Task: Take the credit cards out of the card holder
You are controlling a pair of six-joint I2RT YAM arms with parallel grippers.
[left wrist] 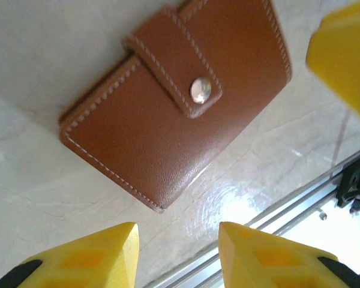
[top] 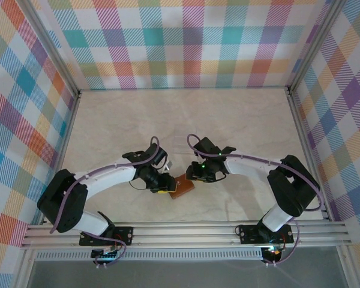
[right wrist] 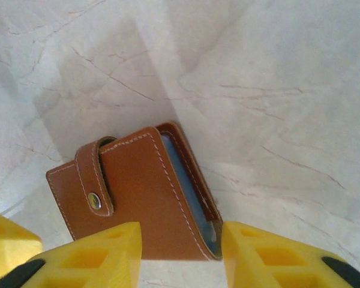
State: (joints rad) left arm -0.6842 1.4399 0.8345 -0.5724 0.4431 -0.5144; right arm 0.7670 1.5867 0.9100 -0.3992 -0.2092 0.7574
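My left tool (left wrist: 178, 258) stands partly open, its two yellow fingers apart with nothing between them. It grasps nothing. The card holder (left wrist: 180, 102) lies on the bench just beyond the tips, clear of them. My right tool (right wrist: 181, 255) is released too, its yellow fingers spread. The holder's near edge shows in the gap between them, but I cannot tell whether they touch the leather.

From my left wrist I see the holder's brown leather face with pale stitching round the edge. The snap tab (left wrist: 186, 72) is folded across it and carries a metal stud. A yellow finger of my right tool juts in at the upper right. My right wrist gives me the other side: the covers gape a little there, and a grey-blue inner pocket (right wrist: 189, 186) shows between them. A yellow finger of my left tool sits in the lower left corner of that view.

From above, the holder lies flat between my two tools, with both arms bent inward toward it, toward the near side of the bench.

The bench (top: 228, 114) is pale, veined like marble and glossy. An aluminium rail (top: 186, 231) runs along its near edge. Walls (top: 186, 42) of bright plaid in many colours close in the left, right and far sides.
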